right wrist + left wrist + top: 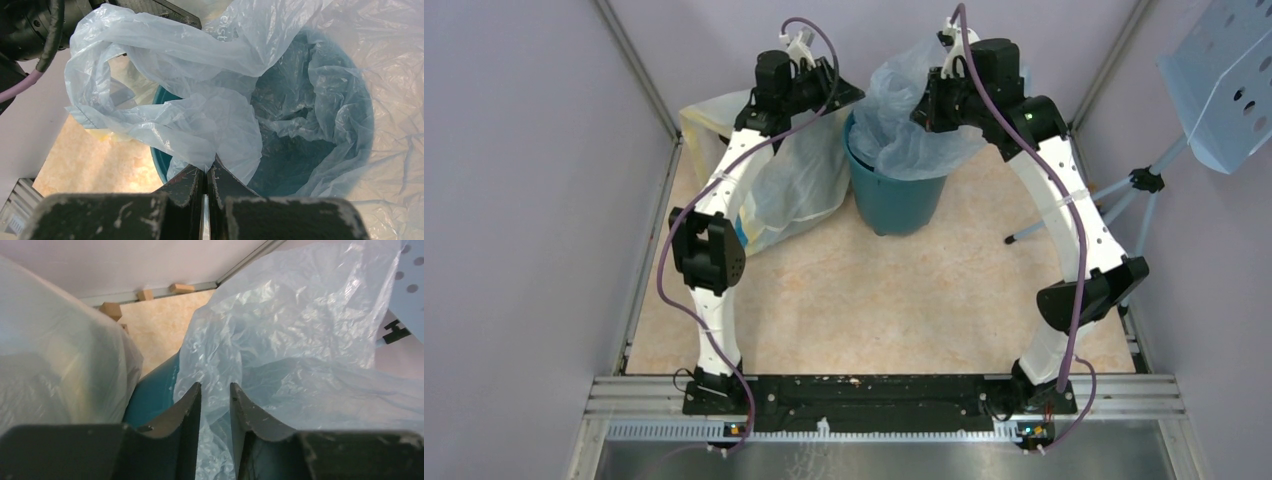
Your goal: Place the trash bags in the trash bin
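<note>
Now the pale-blue trash bag (904, 120) sits partly inside the teal trash bin (894, 205), upper centre of the top view, its mouth bunched above the rim. Right end effector (206, 176) is pressed together on a fold of film; left end effector (215, 397) stands narrowly parted around film, grip uncertain. Best pull opposite edges outward and down over the rim, gently, lest the film tear

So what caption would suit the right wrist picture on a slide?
Right gripper pinches the pale-blue liner bag over the teal bin.
</note>
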Controlling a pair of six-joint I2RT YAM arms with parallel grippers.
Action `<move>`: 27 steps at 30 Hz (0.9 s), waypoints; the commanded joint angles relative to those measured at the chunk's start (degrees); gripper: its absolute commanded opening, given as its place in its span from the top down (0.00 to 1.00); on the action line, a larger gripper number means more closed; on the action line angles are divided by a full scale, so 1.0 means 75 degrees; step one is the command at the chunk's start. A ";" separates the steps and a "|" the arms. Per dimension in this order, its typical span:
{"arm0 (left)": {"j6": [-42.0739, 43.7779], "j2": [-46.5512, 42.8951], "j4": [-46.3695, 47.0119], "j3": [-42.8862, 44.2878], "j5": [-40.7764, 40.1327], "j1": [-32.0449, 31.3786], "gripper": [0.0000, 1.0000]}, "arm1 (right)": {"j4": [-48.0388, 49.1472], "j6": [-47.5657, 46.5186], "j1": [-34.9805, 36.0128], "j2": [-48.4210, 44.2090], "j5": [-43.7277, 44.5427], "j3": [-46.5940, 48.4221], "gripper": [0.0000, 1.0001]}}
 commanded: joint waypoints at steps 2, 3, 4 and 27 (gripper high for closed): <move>-0.0059 -0.0224 0.0790 0.0040 0.0461 -0.0007 0.76 | 0.0088 0.0149 0.0043 -0.0299 -0.0127 0.0024 1.00; -0.0091 -0.0243 0.0825 -0.0012 0.0514 -0.0003 0.78 | 0.0084 0.0154 0.0043 -0.0304 -0.0134 0.0024 1.00; -0.0131 -0.0259 0.0835 -0.0060 0.0555 -0.0007 0.79 | 0.0085 0.0155 0.0043 -0.0305 -0.0148 0.0024 1.00; 0.0984 -0.0025 -0.1356 -0.0023 -0.0346 -0.0984 0.66 | -0.0678 -0.0074 0.0338 0.0110 -0.0210 0.0575 1.00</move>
